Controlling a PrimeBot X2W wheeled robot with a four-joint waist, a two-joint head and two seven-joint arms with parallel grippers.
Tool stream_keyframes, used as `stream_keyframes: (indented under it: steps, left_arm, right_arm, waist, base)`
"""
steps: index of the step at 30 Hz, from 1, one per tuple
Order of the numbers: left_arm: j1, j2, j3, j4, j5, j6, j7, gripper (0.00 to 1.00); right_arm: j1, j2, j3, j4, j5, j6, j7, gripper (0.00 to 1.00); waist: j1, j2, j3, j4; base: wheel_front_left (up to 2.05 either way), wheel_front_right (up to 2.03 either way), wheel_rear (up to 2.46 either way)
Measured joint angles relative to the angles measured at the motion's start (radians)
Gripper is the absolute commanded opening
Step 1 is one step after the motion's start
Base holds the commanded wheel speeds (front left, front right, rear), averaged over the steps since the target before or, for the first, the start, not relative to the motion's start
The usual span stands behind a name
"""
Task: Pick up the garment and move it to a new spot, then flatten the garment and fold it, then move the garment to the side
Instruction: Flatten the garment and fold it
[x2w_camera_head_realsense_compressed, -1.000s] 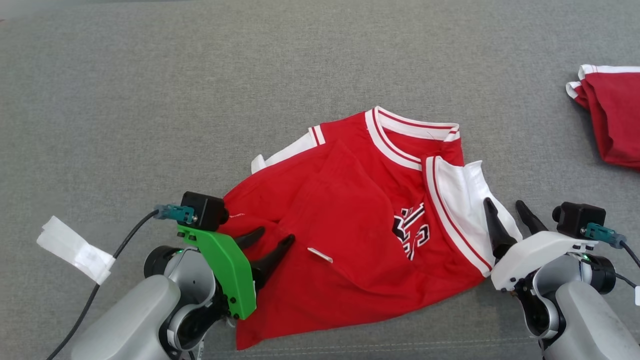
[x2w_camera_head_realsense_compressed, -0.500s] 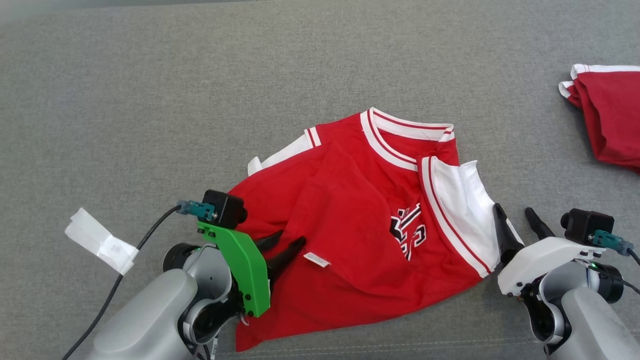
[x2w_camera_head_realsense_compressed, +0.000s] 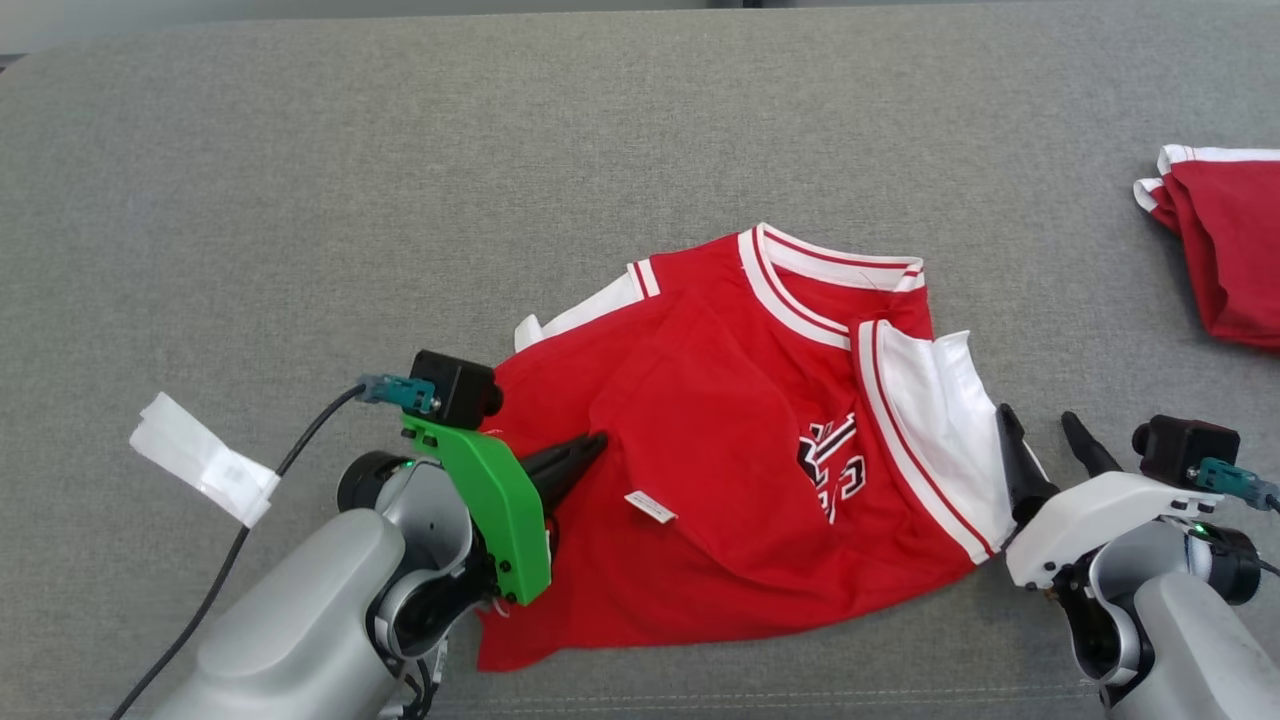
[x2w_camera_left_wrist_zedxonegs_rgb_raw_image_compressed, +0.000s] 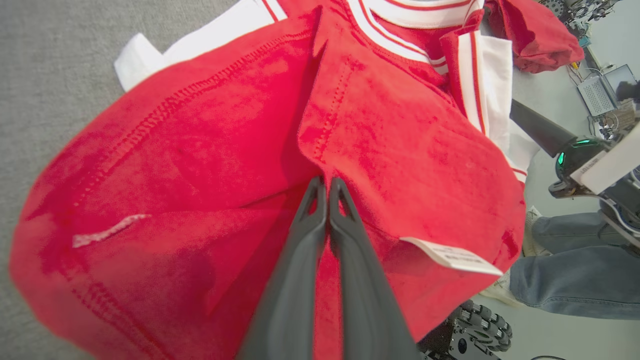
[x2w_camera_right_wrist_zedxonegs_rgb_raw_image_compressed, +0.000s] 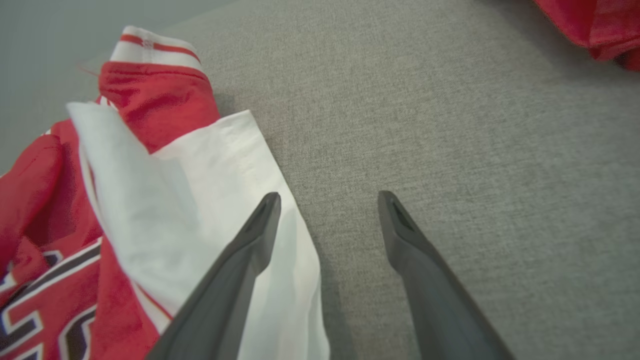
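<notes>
Garment (x2w_camera_head_realsense_compressed: 740, 420) lies crumpled mid grey surface (x2w_camera_head_realsense_compressed: 400, 200); lettering (x2w_camera_head_realsense_compressed: 835, 470) partly tucked under a fold, unreadable. L gripper (x2w_camera_head_realsense_compressed: 597, 441) clamped on a red fold; R gripper (x2w_camera_head_realsense_compressed: 1038, 415) spread apart at white panel (x2w_camera_head_realsense_compressed: 940, 400) edge. Smaller red piece (x2w_camera_head_realsense_compressed: 1225, 250) cut off far right, well apart.

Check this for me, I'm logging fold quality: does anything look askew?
The garment lies crumpled, not flat: a red flap covers part of its lettering, and its white panel juts out on the right.
</notes>
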Motion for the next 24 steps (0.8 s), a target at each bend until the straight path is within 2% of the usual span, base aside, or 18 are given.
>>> stream_keyframes:
  steps: [12, 18, 24]
  left_arm:
    - [-0.029, 0.041, 0.027, -0.188, 0.038, -0.008, -0.056, 0.00]
    - [0.045, 0.047, 0.022, -0.294, 0.005, -0.016, -0.061, 0.00]
    - [0.091, 0.074, 0.030, -0.334, -0.007, -0.005, -0.069, 0.00]
  right_arm:
    - [0.000, -0.044, -0.019, -0.017, -0.002, -0.008, -0.004, 1.00]
    - [-0.004, -0.063, -0.019, -0.009, -0.002, -0.007, 0.023, 1.00]
    - [-0.007, -0.080, -0.018, 0.013, 0.001, -0.003, 0.063, 1.00]
  waist:
    - [0.0000, 0.0000, -0.006, 0.067]
    - [0.0000, 0.0000, -0.006, 0.105]
    - [0.0000, 0.0000, -0.013, 0.135]
  base:
    - [0.00, 0.00, 0.00]
    - [0.00, 0.00, 0.00]
    - [0.00, 0.00, 0.00]
